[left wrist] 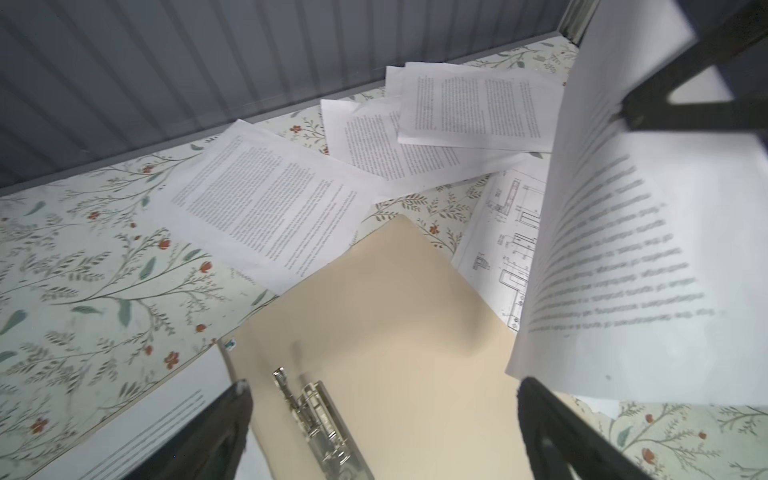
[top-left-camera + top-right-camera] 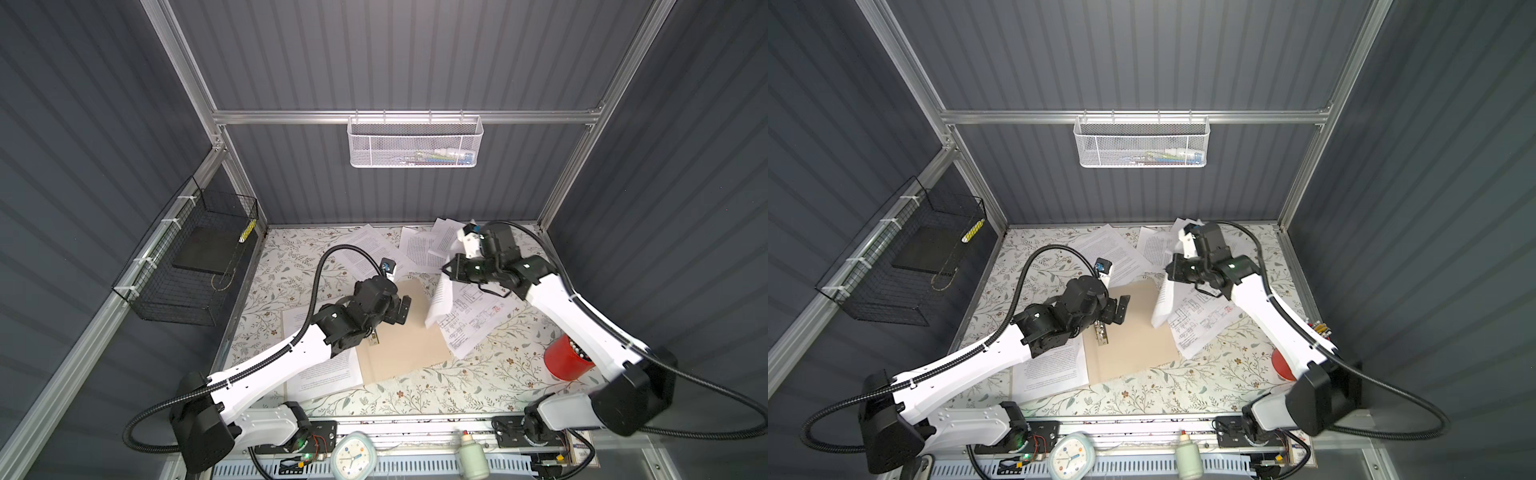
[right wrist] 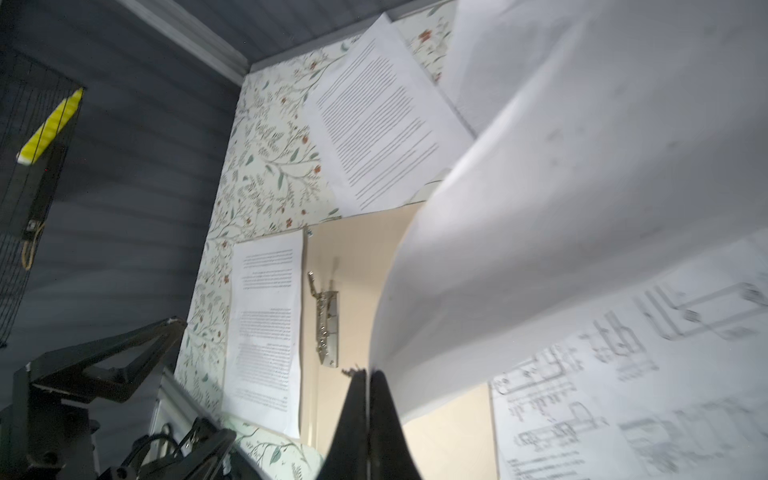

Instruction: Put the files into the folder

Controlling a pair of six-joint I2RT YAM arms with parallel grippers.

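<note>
Several files (image 2: pixel 368 247) — floral tabletop (image 2: pixel 415 397), grey walls (image 2: pixel 332 62).

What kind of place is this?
Probably a robot test cell: an aluminium frame with grey panel walls encloses the table, and the left arm and right arm are mounted at its near edge.

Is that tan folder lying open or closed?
Open. The folder lies flat, and the metal clip on its inside is exposed.

The right arm (image 2: pixel 590 328) hides part of the red cup (image 2: pixel 563 359); print on the lifted sheet (image 1: pixel 644 249) blurs; the mesh basket (image 2: pixel 374 149) holds indistinct items.
</note>
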